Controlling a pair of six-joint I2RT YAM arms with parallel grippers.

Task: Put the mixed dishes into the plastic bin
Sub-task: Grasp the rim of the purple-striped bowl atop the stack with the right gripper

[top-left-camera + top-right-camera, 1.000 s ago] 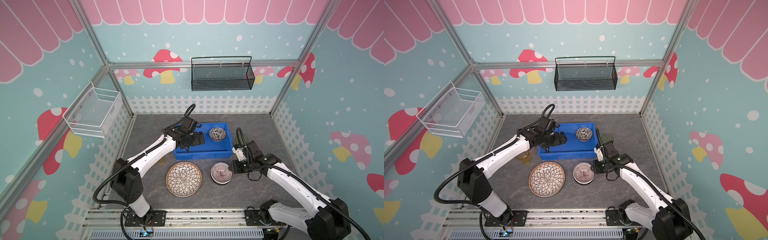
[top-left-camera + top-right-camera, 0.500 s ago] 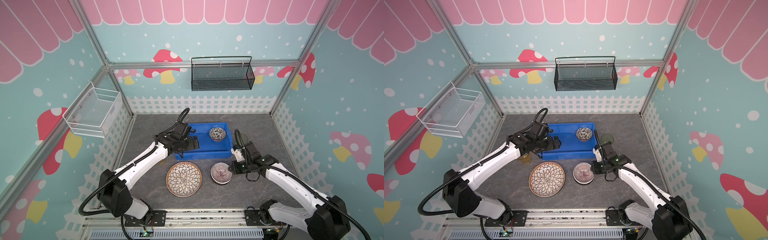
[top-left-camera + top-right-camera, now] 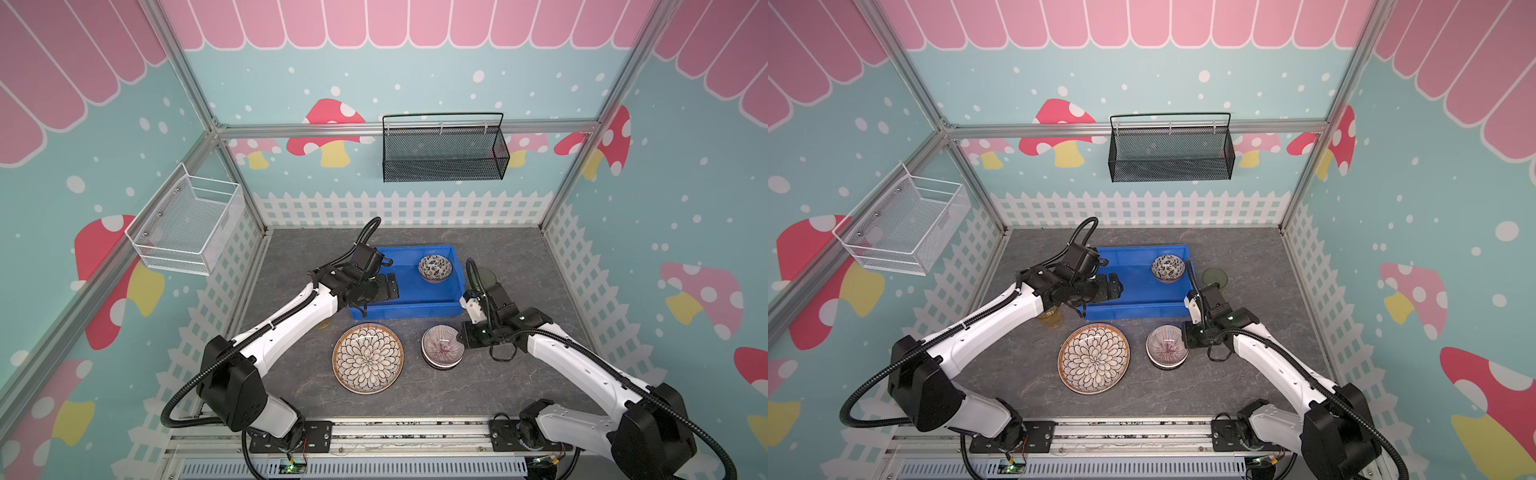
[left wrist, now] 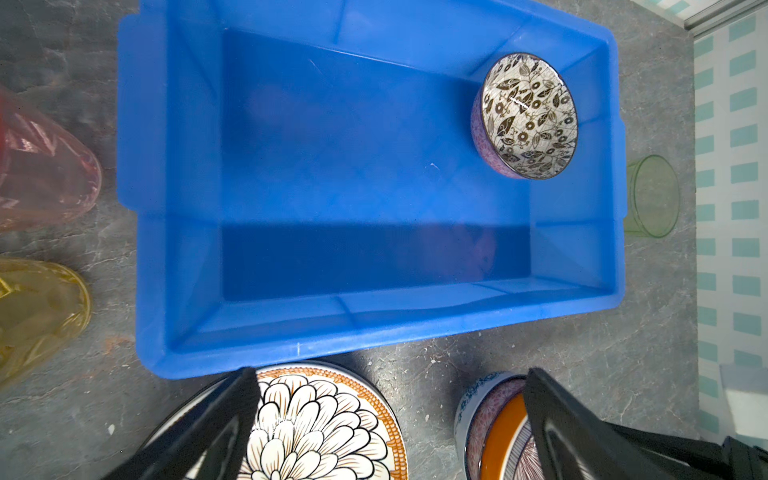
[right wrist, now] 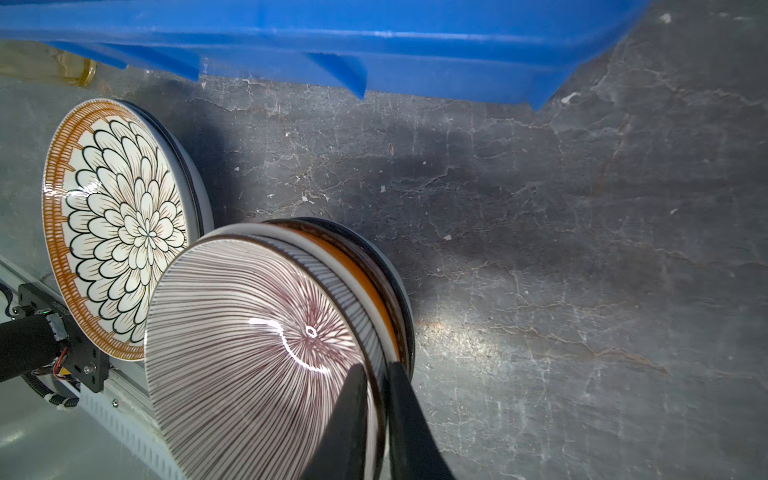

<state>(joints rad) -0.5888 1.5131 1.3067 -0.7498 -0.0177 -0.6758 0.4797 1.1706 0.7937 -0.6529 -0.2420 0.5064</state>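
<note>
Only the leaf-pattern bowl (image 3: 434,268) lies in the blue bin (image 3: 407,309); petal plate (image 3: 368,358), pink cup (image 4: 45,174), amber cup (image 4: 37,311), green cup (image 4: 652,195) wait outside; right gripper (image 5: 378,370) pinches the rim of the striped bowl (image 5: 249,332); left gripper (image 4: 392,374) gapes empty

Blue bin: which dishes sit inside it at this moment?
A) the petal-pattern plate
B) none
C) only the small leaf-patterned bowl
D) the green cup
C: the left wrist view shows the blue bin holding only the leaf-patterned bowl, in one corner; the petal-pattern plate and the green cup stand outside it.
</note>
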